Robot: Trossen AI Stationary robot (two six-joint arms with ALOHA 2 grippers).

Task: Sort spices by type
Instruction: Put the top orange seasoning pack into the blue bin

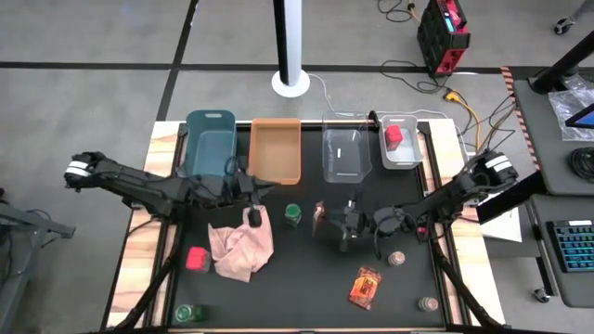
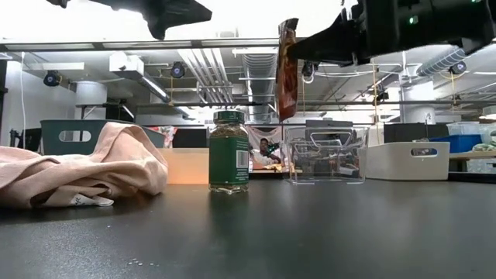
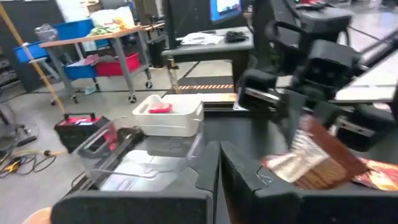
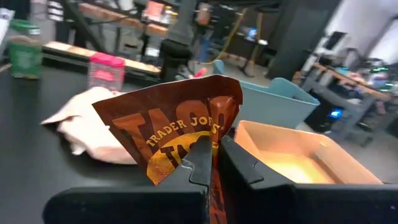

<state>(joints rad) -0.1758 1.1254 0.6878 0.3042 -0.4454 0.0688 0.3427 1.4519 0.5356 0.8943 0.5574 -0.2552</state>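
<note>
A brown foil packet (image 4: 180, 134) is being held up in the air by the right gripper (image 1: 325, 225), whose fingers are shut tight on its edge. In the low view the packet (image 2: 287, 68) is hanging straight down, long side up and down, well above the black table (image 1: 306, 278). The orange bin (image 1: 276, 148) is sitting just past the packet, on the far side of the table and a little to the left, so the packet is probably being taken that way. The left gripper is the nearer one to the orange bin. The left gripper (image 1: 251, 190) is being kept shut with nothing in it, above the pink cloth (image 1: 243, 246) and near the blue bin (image 1: 210, 139). Another foil packet (image 1: 365, 286) is lying flat on the near side of the table. A green-capped jar (image 1: 293, 215) is standing just left of the held packet.
</note>
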